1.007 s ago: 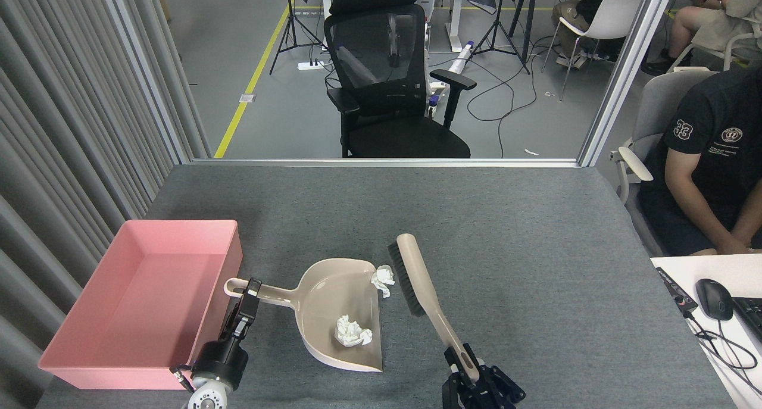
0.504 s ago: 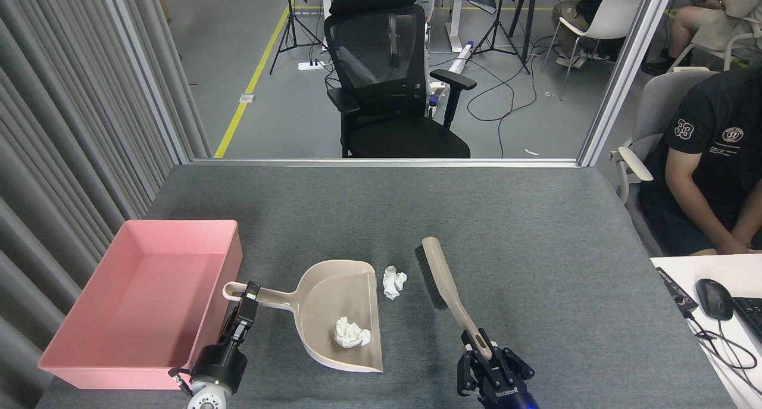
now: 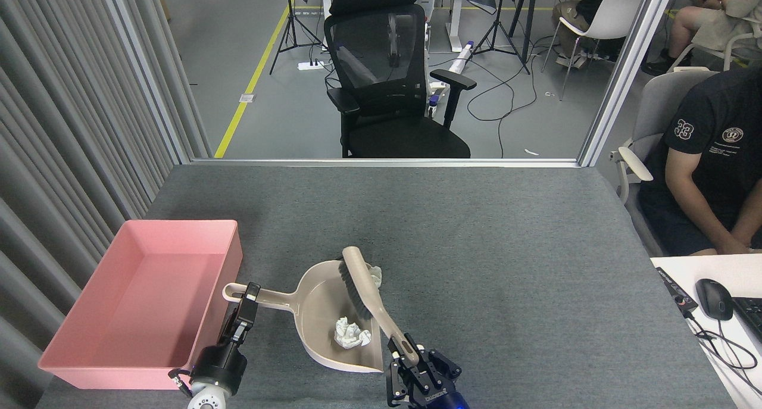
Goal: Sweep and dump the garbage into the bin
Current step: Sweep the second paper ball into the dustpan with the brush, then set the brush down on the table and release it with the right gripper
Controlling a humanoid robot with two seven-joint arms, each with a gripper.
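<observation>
At the far left, the pink bin stood on the grey table, and nothing could be seen inside it. Just beside its right wall, the left gripper was closed on the handle of the beige dustpan, holding it near the ring end. The pan lay flat on the table with its open edge turned to the right. One white tissue wad rested inside the pan, close to the lower part of the open edge. The brush lay slanted over the pan, its dark bristles facing left and down into it. The second wad was mostly hidden behind the brush head, at the upper right corner of the pan; it could not be told if it was fully inside. Lower, the right gripper was clamped on the end of the brush handle. At the right edge, a seated person was beside the table
</observation>
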